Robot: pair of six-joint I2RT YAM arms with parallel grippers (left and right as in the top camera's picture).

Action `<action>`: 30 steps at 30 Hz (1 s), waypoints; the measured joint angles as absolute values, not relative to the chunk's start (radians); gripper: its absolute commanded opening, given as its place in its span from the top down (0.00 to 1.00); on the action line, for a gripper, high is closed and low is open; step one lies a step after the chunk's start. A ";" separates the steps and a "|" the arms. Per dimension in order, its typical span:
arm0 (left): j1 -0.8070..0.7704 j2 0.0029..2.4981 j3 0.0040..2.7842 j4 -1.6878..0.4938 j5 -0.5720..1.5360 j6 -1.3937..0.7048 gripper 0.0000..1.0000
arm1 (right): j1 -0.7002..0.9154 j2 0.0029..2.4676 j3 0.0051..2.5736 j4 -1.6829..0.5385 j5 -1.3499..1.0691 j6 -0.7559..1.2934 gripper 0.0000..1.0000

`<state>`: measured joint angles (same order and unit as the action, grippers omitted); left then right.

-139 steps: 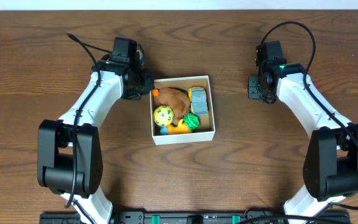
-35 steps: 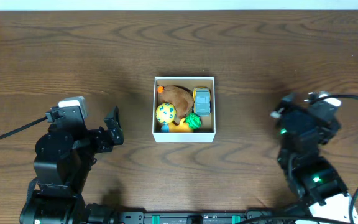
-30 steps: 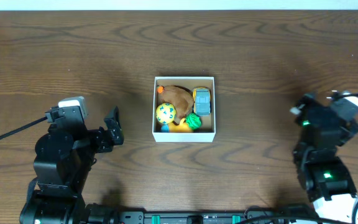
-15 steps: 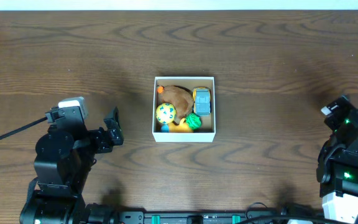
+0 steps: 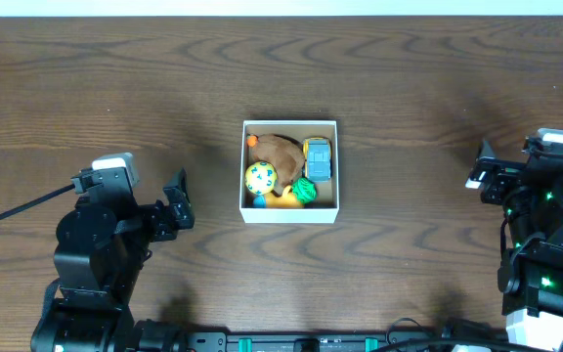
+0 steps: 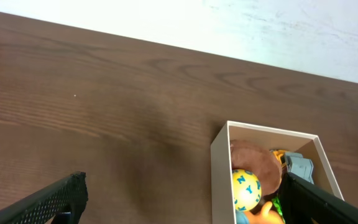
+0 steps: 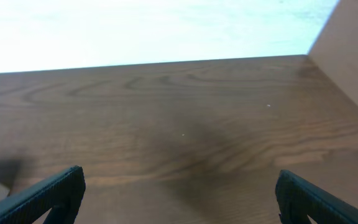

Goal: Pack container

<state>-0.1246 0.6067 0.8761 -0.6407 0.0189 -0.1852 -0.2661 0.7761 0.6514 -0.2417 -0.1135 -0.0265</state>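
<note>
White-walled container (image 5: 289,217) of toys (image 5: 283,156) sits mid-frame on the wooden worktop (image 5: 409,68). Left fingers (image 6: 48,199) and right fingers (image 7: 42,193) stand wide apart.

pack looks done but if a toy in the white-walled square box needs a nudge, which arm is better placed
Left, likely: the left gripper sits nearer the shallow white-walled square box, and its wrist camera frames it. The right gripper is farther, and its wrist view misses the box. Both are open.
</note>
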 measured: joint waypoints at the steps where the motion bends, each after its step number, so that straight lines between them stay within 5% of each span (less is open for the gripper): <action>1: -0.125 0.607 0.876 -0.643 0.019 -0.185 0.02 | -0.266 0.774 0.651 -0.247 -0.121 -0.033 0.01; 30: -0.125 0.607 0.876 -0.700 0.019 -0.185 0.02 | -0.266 0.520 0.651 -0.729 -0.113 -0.007 0.01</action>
